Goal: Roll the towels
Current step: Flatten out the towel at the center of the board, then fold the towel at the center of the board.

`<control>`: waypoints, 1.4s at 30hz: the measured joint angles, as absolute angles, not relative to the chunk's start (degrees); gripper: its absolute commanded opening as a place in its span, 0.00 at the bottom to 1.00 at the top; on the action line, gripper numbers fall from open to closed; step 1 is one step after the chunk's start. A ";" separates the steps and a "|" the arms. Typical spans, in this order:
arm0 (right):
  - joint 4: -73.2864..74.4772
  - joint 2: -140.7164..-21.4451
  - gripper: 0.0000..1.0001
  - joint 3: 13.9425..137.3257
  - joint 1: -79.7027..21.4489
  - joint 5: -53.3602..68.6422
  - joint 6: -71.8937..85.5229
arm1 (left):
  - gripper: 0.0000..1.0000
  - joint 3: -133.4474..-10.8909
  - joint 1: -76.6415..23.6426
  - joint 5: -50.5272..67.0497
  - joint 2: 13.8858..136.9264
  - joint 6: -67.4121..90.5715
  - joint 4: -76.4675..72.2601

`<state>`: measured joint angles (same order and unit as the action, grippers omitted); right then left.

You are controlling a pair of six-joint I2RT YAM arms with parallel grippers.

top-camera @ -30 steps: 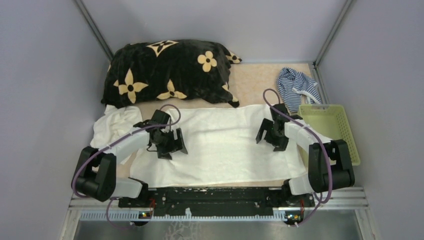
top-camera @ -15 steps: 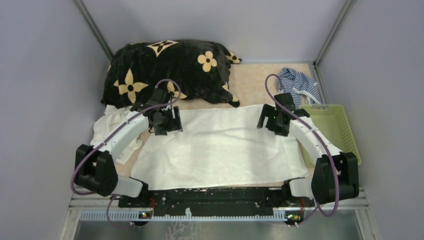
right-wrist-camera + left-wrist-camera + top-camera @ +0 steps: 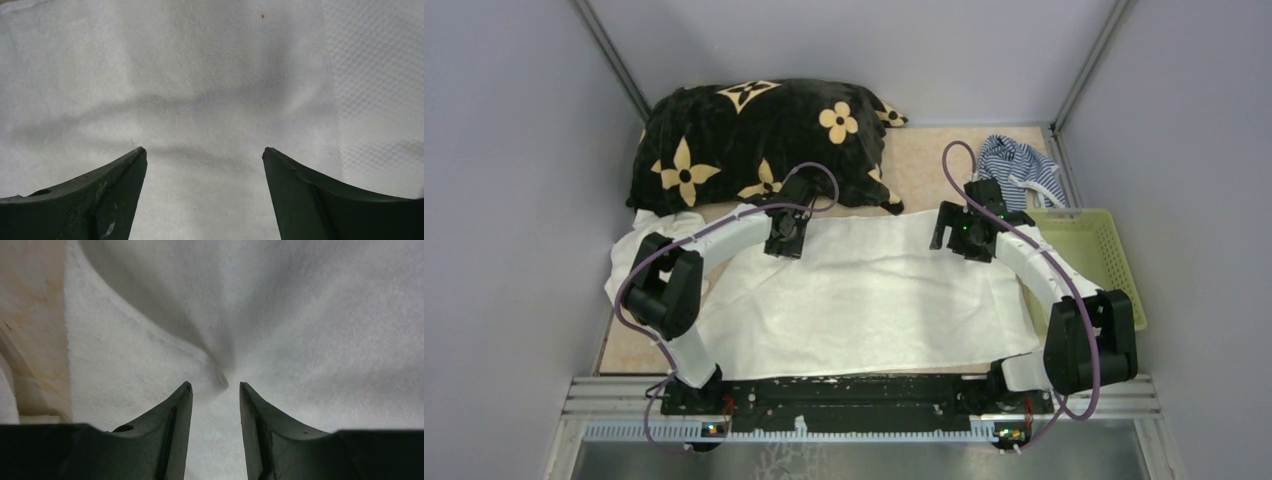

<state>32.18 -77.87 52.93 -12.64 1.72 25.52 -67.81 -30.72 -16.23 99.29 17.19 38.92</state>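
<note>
the long towel (image 3: pixel 864 295) lies flat and unrolled between the arms, a second towel (image 3: pixel 649 245) bunched at its left. the left gripper (image 3: pixel 215 390) is poised over a fold at the far edge, jaws half-narrowed, and the right gripper (image 3: pixel 202 155) hangs spread wide, holding nothing; all the rolling is left.

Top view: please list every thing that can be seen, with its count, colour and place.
towel: 1, white, spread flat mid-table
second towel: 1, white, crumpled at left edge
pillow: 1, black with tan flowers, far left
garment: 1, blue-white striped, far right
basket: 1, light green, right edge
table: 1, beige
left gripper: 1, black, at towel's far edge, fingers partly closed over a fold
right gripper: 1, black, at towel's far edge, open
</note>
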 measured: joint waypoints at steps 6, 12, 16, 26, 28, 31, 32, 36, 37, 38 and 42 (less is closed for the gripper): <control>32.12 -78.19 0.86 52.95 -12.64 1.80 25.50 | 0.46 -71.40 -31.75 -19.55 103.53 12.58 37.60; 32.12 -78.19 0.86 52.93 -12.64 1.69 25.52 | 0.47 -71.90 -33.34 -20.64 105.58 9.98 38.68; 32.12 -78.19 0.86 52.93 -12.64 1.61 25.52 | 0.46 -72.53 -34.22 -21.43 106.04 8.93 39.66; 32.12 -78.19 0.86 52.93 -12.64 1.58 25.52 | 0.35 -72.55 -34.41 -23.31 108.01 7.86 41.63; 32.12 -78.22 0.86 52.93 -12.64 1.56 25.52 | 0.28 -72.55 -34.41 -23.57 108.03 7.73 41.78; 32.10 -78.48 0.86 52.95 -12.64 1.52 25.50 | 0.17 -72.55 -34.41 -24.16 108.03 7.62 41.87; 32.12 -78.56 0.86 52.95 -12.64 1.48 25.50 | 0.15 -72.58 -34.41 -24.47 108.03 7.57 41.95; 32.14 -79.00 0.86 53.06 -12.64 1.10 25.04 | 0.01 -72.62 -34.30 -26.41 107.92 7.05 42.22; 32.36 -79.29 0.86 53.36 -12.64 0.99 24.80 | 0.00 -72.62 -34.11 -26.96 107.79 6.76 42.28; 32.38 -79.77 0.86 53.93 -12.64 0.80 24.36 | 0.00 -72.62 -33.78 -27.66 107.53 6.31 42.39; 33.04 -82.15 0.86 58.39 -12.64 -0.23 21.82 | 0.00 -72.62 -31.73 -29.87 104.88 4.49 42.28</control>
